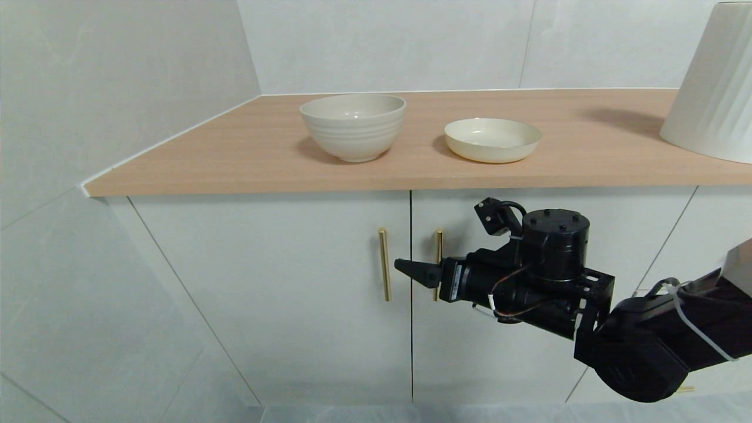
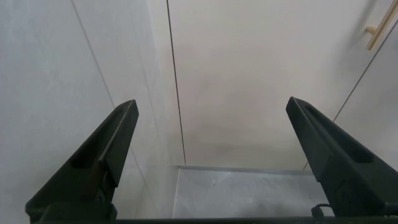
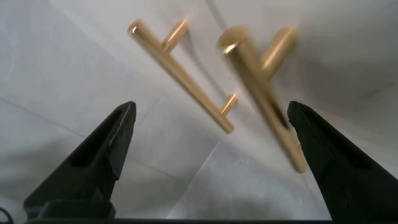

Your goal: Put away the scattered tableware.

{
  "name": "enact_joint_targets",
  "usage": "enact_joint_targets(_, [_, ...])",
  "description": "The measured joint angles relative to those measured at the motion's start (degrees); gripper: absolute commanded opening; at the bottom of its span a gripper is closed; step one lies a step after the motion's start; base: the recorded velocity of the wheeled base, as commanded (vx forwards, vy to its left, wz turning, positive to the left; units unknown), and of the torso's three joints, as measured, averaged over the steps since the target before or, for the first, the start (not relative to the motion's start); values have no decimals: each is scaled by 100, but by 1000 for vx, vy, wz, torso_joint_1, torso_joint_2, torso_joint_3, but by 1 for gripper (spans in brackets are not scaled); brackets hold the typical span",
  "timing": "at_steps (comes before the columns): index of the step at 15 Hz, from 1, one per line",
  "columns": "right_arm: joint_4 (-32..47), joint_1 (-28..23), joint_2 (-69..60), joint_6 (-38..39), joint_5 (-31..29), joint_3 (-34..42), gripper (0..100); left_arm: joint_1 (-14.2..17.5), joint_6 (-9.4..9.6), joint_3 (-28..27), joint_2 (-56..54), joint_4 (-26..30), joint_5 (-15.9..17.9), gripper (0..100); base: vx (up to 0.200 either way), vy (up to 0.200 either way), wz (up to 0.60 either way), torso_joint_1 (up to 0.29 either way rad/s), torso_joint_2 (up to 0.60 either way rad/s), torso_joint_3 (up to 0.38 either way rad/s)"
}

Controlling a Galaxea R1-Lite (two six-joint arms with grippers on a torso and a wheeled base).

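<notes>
One bowl (image 1: 353, 126), one dish (image 1: 492, 138) — right claw (image 1: 410, 270) agape

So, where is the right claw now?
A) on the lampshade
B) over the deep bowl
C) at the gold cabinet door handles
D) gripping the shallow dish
C: the right claw sits open before the gold door handles, below the countertop that carries the bowl and the dish.

Bowl (image 1: 353, 126) and dish (image 1: 492, 139) stand apart on the table (image 1: 235, 167). Below, the right gripper (image 1: 406, 268) is just beside the left door handle (image 1: 384, 264).
</notes>
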State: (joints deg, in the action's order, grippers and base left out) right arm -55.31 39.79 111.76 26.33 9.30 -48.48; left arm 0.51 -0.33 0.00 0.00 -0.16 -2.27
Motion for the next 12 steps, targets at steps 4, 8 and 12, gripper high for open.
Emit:
enact_joint_targets(4, [-17,179,-38,-11,-2,193,100,0,1,0,0,0,2,100,0,0,0,0,0,0])
enact_joint_targets(8, [10,273,-306,-17,173,522,100,-2,0,0,0,2,2,100,0,0,0,0,0,0])
enact_joint_targets(12, [24,343,-857,-30,725,1025,100,0,0,0,0,0,2,100,0,0,0,0,0,0])
